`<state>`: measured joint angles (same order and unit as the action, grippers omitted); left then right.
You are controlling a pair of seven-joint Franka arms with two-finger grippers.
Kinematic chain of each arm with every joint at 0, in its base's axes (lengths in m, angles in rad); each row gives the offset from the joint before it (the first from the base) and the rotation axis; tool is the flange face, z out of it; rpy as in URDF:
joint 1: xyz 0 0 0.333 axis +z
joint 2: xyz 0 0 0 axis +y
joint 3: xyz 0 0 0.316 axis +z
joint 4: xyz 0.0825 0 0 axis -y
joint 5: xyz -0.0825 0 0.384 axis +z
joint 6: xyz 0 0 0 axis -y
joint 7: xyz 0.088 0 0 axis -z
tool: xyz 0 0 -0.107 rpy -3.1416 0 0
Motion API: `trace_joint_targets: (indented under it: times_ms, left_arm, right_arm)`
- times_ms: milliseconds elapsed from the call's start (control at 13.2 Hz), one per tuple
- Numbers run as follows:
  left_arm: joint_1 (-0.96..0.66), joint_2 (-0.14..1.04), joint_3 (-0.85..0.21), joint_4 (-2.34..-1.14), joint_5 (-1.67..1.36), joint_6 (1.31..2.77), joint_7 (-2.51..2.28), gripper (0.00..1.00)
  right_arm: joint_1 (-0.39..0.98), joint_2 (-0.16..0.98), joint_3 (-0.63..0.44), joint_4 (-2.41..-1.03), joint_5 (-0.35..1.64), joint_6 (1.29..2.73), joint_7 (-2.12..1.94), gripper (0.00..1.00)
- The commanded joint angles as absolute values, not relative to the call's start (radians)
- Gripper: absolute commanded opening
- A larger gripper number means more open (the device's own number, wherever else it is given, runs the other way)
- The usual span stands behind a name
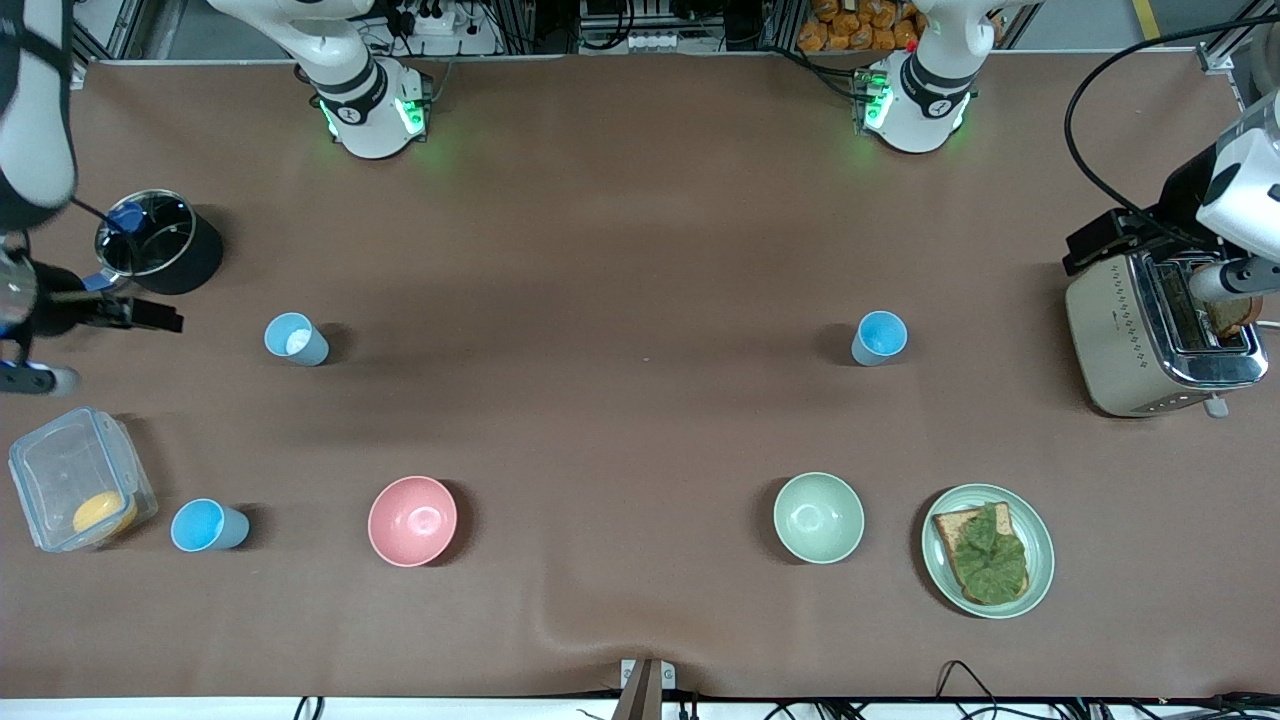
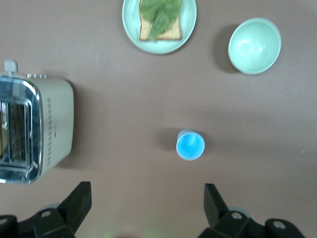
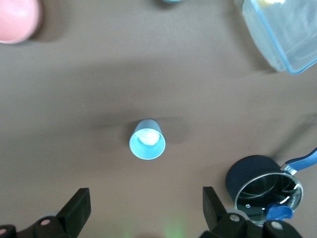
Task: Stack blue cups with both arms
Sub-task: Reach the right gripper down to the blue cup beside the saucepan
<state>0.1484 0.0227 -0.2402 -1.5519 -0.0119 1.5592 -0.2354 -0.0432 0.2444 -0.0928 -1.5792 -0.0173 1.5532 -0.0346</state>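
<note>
Clearly nothing is held: the left gripper point(image 2: 146, 206) hangs open above one blue cup point(image 2: 190, 145), the right gripper point(image 3: 146, 208) open above another point(image 3: 147, 139), a third cup point(image 1: 207, 526) beside the plastic box point(image 1: 60, 470). An off-centre descent could topple these light cups.
</note>
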Motion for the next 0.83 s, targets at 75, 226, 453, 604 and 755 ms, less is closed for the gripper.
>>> trace_joint_targets:
  times_ms: [75, 226, 453, 604, 755]
  left_arm:
    - [0.112, 0.025, -0.258, -1.545, 0.011, 1.582, -0.238, 1.0]
    - [0.1, 0.025, -0.262, -1.551, 0.032, 1.58, -0.239, 1.0]
    - [0.113, 0.031, -0.262, -1.543, 0.028, 1.582, -0.238, 1.0]
    - [0.104, 0.035, -0.261, -1.542, 0.031, 1.583, -0.236, 1.0]
    - [0.106, 0.037, -0.259, -1.542, 0.041, 1.623, -0.236, 1.0]
  right_arm:
    - [-0.074, 0.238, -0.083, -1.744, -0.034, 1.688, -0.063, 1.0]
    - [-0.081, 0.233, -0.083, -1.892, -0.034, 1.863, -0.109, 1.0]
    - [-0.112, 0.241, -0.081, -2.015, -0.032, 2.014, -0.199, 1.0]
    - [-0.129, 0.265, -0.081, -2.045, -0.029, 2.052, -0.271, 1.0]
    - [-0.132, 0.287, -0.081, -2.059, -0.029, 2.057, -0.272, 1.0]
